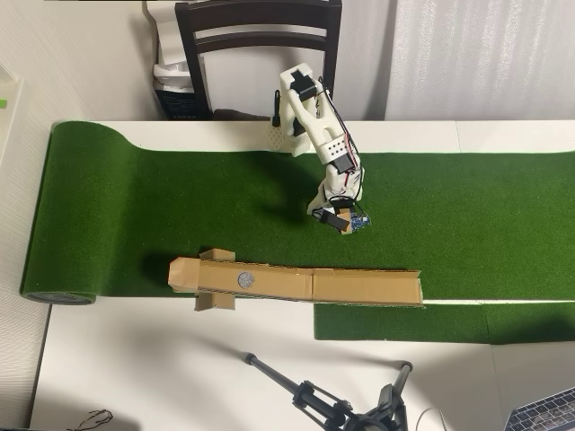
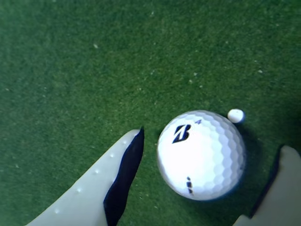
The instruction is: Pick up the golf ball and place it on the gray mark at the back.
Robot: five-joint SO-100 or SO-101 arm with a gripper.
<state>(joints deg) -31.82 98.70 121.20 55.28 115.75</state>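
The golf ball (image 2: 201, 155), white and dimpled with a dark print, lies on the green turf (image 2: 94, 70) in the wrist view. My gripper (image 2: 211, 141) is open, one finger (image 2: 117, 183) left of the ball and the other (image 2: 284, 188) right of it, with small gaps on both sides. In the overhead view the gripper (image 1: 340, 222) reaches down onto the turf and hides the ball. The gray mark (image 1: 244, 279) is a small disc on the brown cardboard strip (image 1: 359, 287), down and left of the gripper.
A tiny white speck (image 2: 235, 115) sits just beyond the ball. The turf mat (image 1: 135, 215) has a rolled end at the left. A dark chair (image 1: 256, 45) stands behind the arm's base. A black tripod (image 1: 332, 404) lies on the white table at the bottom.
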